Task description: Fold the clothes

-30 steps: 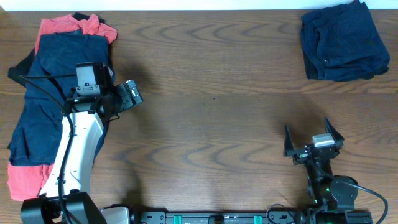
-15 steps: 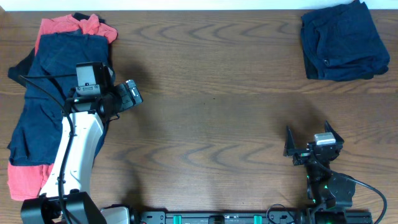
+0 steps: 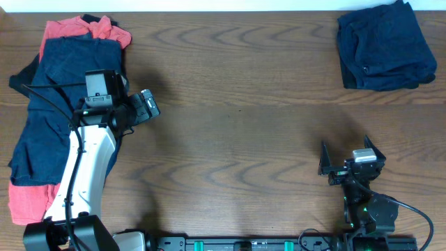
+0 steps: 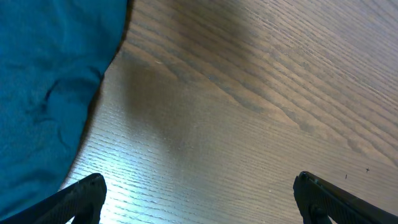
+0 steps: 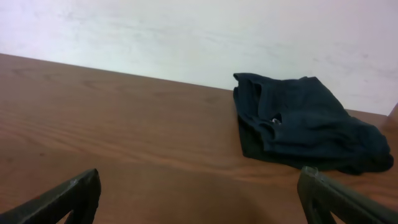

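Observation:
A loose pile of clothes lies at the table's left edge: a dark navy piece (image 3: 49,104) on top, coral-red ones (image 3: 66,29) at the far end and near corner, and a bit of black (image 3: 21,77) showing. My left gripper (image 3: 149,104) hovers just right of the pile, open and empty. In the left wrist view the navy fabric (image 4: 43,81) fills the upper left, and bare wood lies between the fingers (image 4: 81,199). A folded navy stack (image 3: 383,45) sits at the far right. My right gripper (image 3: 346,152) stands open near the front right, with the folded stack (image 5: 305,121) ahead of it.
The brown wooden table (image 3: 237,111) spans the view, with a pale wall (image 5: 186,37) beyond its far edge. The left arm's white link (image 3: 87,167) lies over the pile's right side.

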